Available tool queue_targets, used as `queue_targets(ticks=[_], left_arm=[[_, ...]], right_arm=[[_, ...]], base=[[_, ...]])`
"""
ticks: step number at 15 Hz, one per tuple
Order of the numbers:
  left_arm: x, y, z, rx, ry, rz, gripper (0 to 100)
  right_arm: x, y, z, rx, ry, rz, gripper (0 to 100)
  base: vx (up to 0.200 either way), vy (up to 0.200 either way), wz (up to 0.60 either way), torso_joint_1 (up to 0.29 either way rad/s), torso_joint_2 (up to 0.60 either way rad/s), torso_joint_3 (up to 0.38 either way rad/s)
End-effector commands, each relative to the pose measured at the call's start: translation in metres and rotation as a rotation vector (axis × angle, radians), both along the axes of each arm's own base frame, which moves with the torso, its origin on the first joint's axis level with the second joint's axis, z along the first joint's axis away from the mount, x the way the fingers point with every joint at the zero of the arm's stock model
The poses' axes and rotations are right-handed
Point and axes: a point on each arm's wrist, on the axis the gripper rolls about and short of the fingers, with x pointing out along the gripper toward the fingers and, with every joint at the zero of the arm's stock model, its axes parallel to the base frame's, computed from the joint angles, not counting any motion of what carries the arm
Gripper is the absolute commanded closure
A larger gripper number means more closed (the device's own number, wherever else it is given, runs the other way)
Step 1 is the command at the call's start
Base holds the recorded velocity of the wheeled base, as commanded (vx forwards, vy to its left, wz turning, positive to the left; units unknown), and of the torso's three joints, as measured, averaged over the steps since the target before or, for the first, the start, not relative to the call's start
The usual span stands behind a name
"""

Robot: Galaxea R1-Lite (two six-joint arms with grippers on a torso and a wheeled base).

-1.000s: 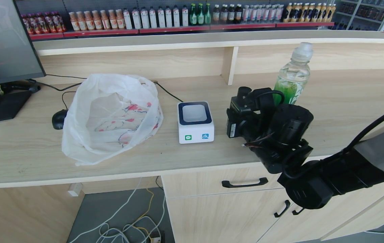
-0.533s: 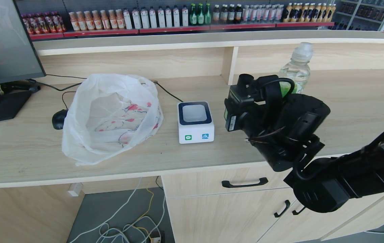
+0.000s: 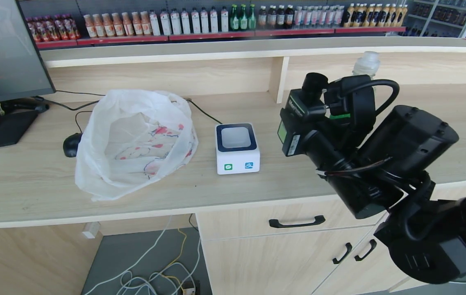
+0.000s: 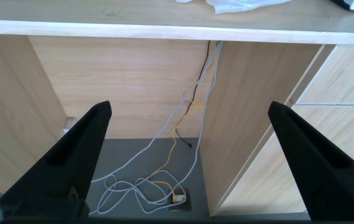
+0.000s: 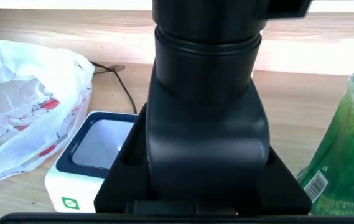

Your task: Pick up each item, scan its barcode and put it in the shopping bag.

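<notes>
The left gripper (image 4: 189,158) hangs at the worktop's front edge, fingers wide apart. Past the shopping bag (image 3: 134,143) and scanner (image 3: 237,147), the right gripper (image 3: 349,100) has risen to the upright bottle (image 3: 366,62) on the worktop's right; it is closed on a black item. Scanning seems next.

On the counter (image 3: 32,180) the shopping bag (image 3: 134,143) lies left of the scanner (image 3: 237,148), the bottle (image 3: 366,63) farther right.

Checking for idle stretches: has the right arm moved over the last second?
Yes. Against the fixed scanner, the right arm has risen and pushed farther back toward the bottle, now covering all but its cap.
</notes>
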Motion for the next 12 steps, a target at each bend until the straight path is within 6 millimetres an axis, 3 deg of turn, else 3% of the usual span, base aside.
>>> queue_targets(ticks=[1,7,12], left_arm=[[0.0,0.0,0.0,0.002,0.0,0.0,0],[0.0,0.0,0.0,0.0,0.0,0.0,0],[0.0,0.0,0.0,0.0,0.0,0.0,0]], right_arm=[[-0.011,0.0,-0.001,0.015,-0.007,0.003,100],[-0.058,-0.009,-0.008,-0.043,0.003,0.046,100],[-0.104,0.01,-0.026,-0.069,0.034,0.126,100]], base=[[0.0,0.0,0.0,0.0,0.0,0.0],[0.0,0.0,0.0,0.0,0.0,0.0],[0.0,0.0,0.0,0.0,0.0,0.0]])
